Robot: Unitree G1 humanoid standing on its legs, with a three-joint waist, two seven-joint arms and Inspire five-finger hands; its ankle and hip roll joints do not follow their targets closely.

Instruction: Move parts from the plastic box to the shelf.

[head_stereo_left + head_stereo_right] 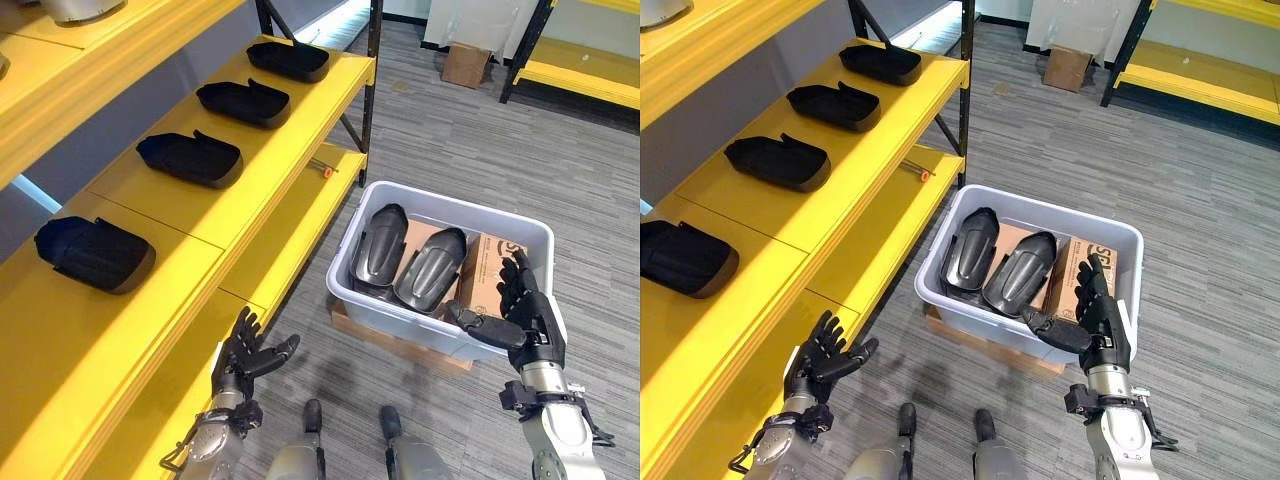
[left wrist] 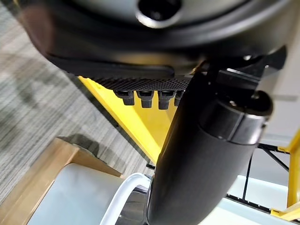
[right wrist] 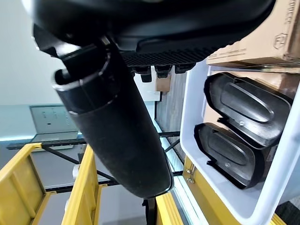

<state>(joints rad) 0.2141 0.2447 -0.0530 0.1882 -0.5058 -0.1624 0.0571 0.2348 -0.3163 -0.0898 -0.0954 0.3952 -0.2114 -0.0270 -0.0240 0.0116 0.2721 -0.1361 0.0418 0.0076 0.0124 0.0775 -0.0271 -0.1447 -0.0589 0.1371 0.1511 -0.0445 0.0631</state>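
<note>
In the left eye view, a pale grey plastic box (image 1: 443, 262) with rounded corners sits on the grey striped carpet, resting on a brown cardboard box (image 1: 400, 345). Inside it two glossy dark grey moulded shell parts (image 1: 410, 262) lean side by side, with a brown cardboard carton (image 1: 490, 270) just beside them, on the side nearer the right hand. The right hand (image 1: 525, 312) hovers at the box's near corner, fingers straight and spread wide, thumb reaching over the rim, holding nothing. The left hand (image 1: 245, 355) hangs well apart from the box, beside the edge of the yellow shelf (image 1: 250, 170), fingers fanned wide and empty. Four matte black moulded parts (image 1: 190, 158) lie in a row along the shelf, beyond the left hand.

The right eye view shows the same layout.

In the left wrist view, the left hand's thumb juts forward, with the yellow shelf frame and the box's white rim past it.

In the right wrist view, the two dark shell parts lie nested against the box wall, just past the right hand's straight fingers.
</note>
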